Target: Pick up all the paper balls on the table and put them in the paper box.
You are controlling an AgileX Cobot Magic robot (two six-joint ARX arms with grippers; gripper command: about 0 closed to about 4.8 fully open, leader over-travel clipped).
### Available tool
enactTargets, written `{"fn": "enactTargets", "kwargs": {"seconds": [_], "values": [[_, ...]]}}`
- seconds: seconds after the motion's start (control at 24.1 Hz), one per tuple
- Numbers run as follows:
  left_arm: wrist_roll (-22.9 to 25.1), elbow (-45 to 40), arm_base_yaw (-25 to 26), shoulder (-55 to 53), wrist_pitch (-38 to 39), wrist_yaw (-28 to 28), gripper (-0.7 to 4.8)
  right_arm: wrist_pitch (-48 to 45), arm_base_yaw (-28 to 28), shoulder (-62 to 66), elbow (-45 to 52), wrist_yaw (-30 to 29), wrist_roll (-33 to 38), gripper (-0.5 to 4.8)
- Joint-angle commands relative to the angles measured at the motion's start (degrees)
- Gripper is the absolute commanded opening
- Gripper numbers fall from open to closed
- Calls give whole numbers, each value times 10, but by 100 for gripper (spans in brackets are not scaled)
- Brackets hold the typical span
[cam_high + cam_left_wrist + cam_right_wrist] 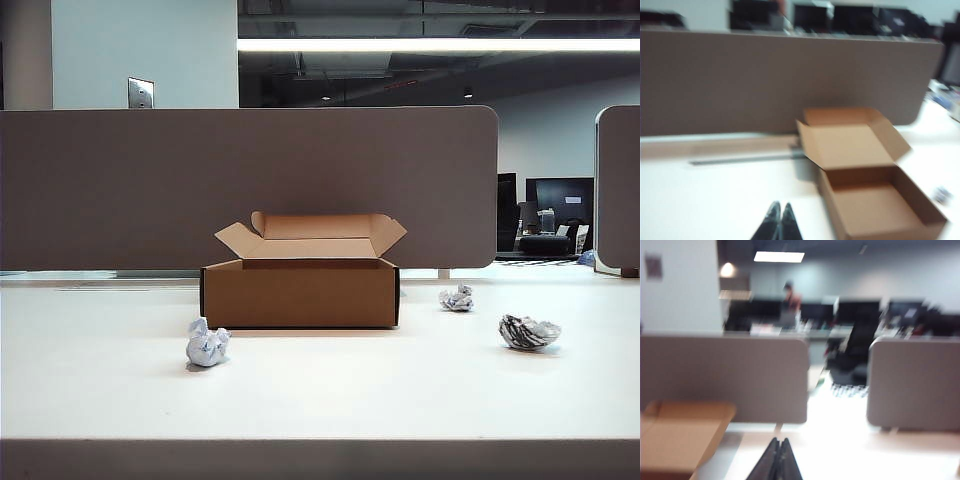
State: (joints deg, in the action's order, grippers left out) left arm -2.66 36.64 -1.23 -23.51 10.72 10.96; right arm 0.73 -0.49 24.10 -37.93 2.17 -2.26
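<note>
A: At the centre of the exterior view sits the paper box (300, 290) on the table (320, 400), its lid folded back. Why open like that?

B: So a ball can be dropped straight in from above, I'd say. The left wrist view shows its inside bare, so nothing is stowed yet

A: And the paper balls?

B: One whitish wad (207, 345) lies lower left of the box, near its front corner. A smaller whitish one (457, 298) is just right of the box, and the flatter printed one (529, 332) lies further right, well apart. All three rest loose on the table

A: Where are the claws?

B: Neither shows in the exterior view. The left gripper (780, 210) appears at the bottom edge of its own view, tips pressed together, above bare table left of the box. The right gripper (779, 445) is likewise pinched shut on nothing, facing the grey divider panel (725, 375)

A: So both must spread before any pickup?

B: That's my reading
</note>
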Motion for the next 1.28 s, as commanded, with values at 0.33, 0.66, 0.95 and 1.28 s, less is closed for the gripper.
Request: {"fn": "enactTargets", "kwargs": {"seconds": [0.33, 0.66, 0.95, 1.28], "values": [[-12, 49, -72, -152, 13, 72, -5, 229, 16, 261, -181, -68, -2, -5], [45, 68, -168, -276, 16, 73, -5, 240, 74, 402, -191, -68, -69, -5], [75, 68, -204, -380, 7, 48, 94, 216, 105, 508, -190, -64, -50, 264], [110, 64, -246, -426, -17, 5, 165, 195, 111, 586, -190, -94, -22, 374]]}}
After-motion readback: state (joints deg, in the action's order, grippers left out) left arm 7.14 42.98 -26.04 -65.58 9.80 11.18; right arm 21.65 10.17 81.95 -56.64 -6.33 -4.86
